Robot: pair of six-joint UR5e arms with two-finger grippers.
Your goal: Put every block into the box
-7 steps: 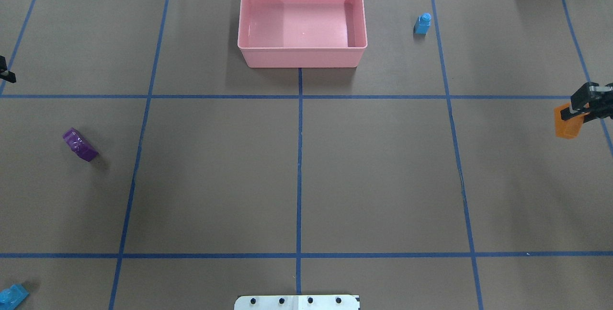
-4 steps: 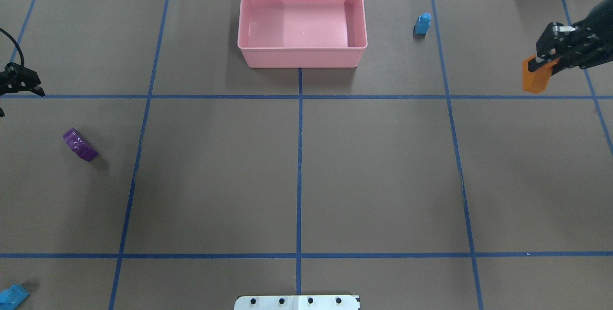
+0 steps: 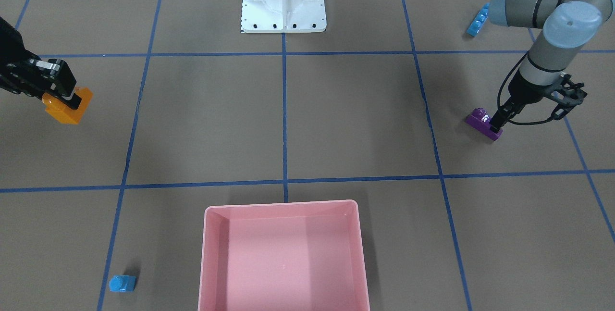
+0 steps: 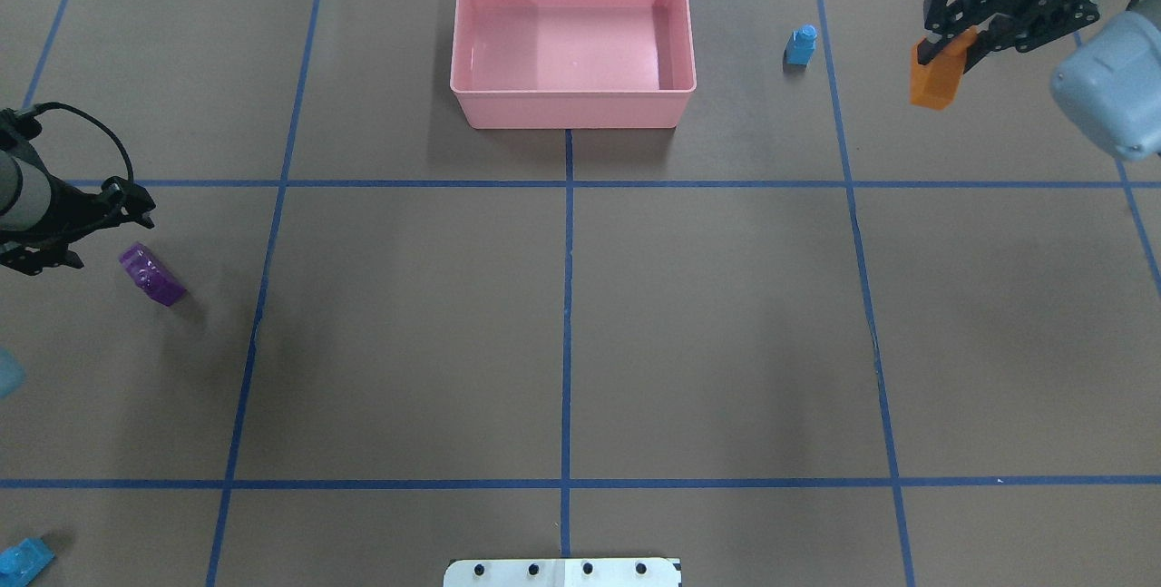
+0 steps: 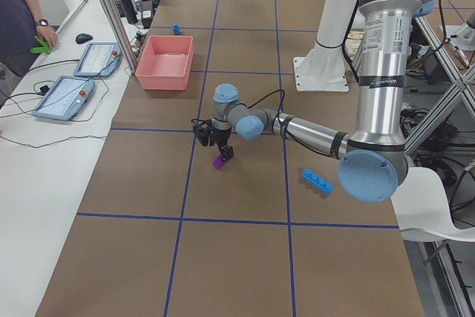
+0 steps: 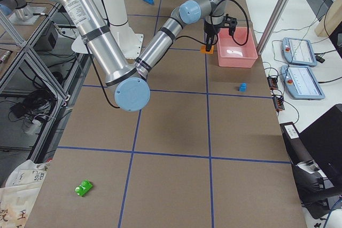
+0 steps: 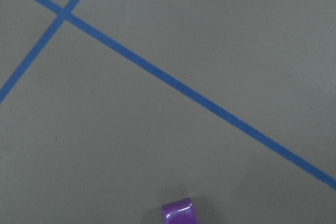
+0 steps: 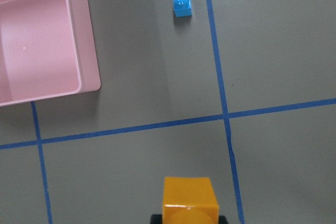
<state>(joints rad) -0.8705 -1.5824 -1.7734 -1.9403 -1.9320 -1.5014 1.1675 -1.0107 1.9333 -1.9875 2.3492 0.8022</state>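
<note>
Here, upper right, the right gripper (image 4: 945,44) pinches the likely light, slick orange one-stud block (image 4: 934,81) by its flat sides; the left gripper (image 4: 91,231) gapes.

1. The right gripper (image 4: 946,41), clamped on the orange block (image 4: 934,83), has swung from the overhead frame's right edge to its upper right.
2. The left gripper (image 3: 496,122) has come in from the left edge to the purple block (image 3: 478,119).

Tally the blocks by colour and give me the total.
Orange block: 1
Blue: 2, the small one-stud block and the long four-stud block
Purple block: 1
Green block: 1
Total: 5
</note>
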